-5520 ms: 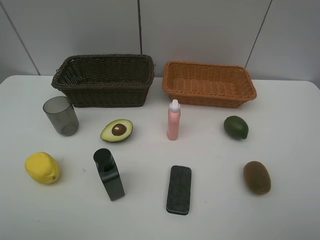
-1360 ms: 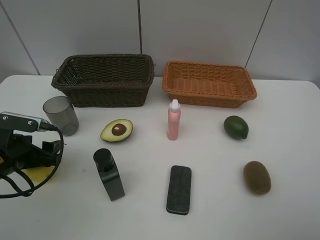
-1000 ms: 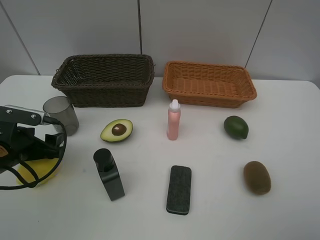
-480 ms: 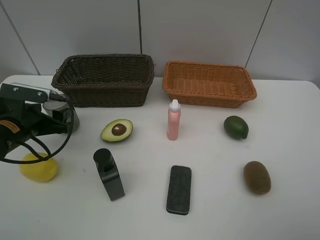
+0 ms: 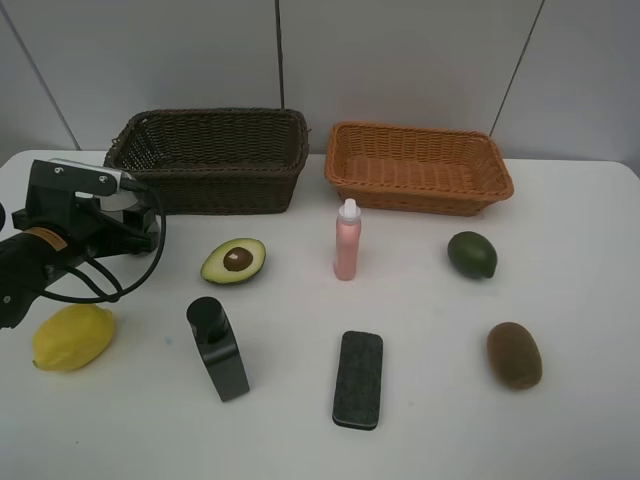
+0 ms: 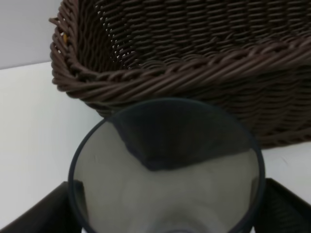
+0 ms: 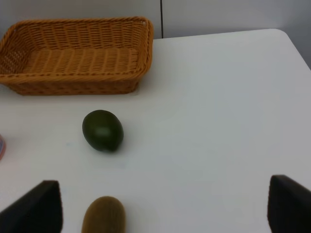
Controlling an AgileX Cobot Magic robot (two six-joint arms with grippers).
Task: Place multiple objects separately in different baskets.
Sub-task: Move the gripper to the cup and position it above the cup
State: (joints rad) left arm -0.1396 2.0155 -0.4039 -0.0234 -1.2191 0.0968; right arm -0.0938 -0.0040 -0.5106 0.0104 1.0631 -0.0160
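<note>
**One cup between my left fingers, seven items loose, two baskets**

The one grey cup [image 6: 165, 150] stands upright on the white table [image 5: 430, 320], between the two fingers of my left gripper [image 6: 165, 211]; those jaws are apart, one finger on each side of the cup's wall and close to it; whether they press it I cannot tell. Just beyond the cup, ahead of that gripper, is the dark brown basket [image 6: 194, 68], one of two; the orange-tan basket [image 5: 420, 195] sits beside it, further to the gripper's right.

My right gripper [image 7: 160, 206] hangs over the table with its jaws wide apart and nothing between them; ahead of it lies one dark green fruit [image 7: 102, 130], and nearer, off to its left, one brown kiwi [image 7: 103, 216].

The other loose items are one of each: a yellow lemon [image 5: 73, 337] behind my left gripper; a halved avocado [image 5: 233, 260] to its right, cut face up; a black bottle [image 5: 218, 350] behind the avocado; a pink white-capped bottle [image 5: 347, 245] upright between my two grippers; a black eraser block [image 5: 358, 380] lying flat, well behind that bottle.
</note>
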